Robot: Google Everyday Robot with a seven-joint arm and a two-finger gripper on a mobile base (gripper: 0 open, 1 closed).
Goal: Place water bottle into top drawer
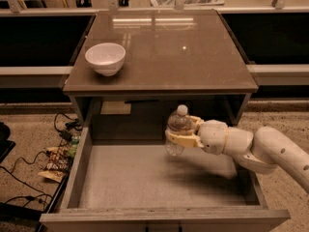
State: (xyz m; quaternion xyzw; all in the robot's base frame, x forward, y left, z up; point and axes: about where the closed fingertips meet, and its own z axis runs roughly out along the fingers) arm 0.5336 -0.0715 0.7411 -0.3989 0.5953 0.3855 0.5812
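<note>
The water bottle is clear plastic with a white cap, held upright over the open top drawer. My gripper is shut on the bottle's middle, reaching in from the right on a white arm. The bottle hangs above the rear middle of the drawer's pale grey floor, its base clear of the floor, just in front of the cabinet opening.
A white bowl sits at the left of the brown cabinet top. Cables and small clutter lie on the floor left of the drawer. Dark shelving runs behind on both sides.
</note>
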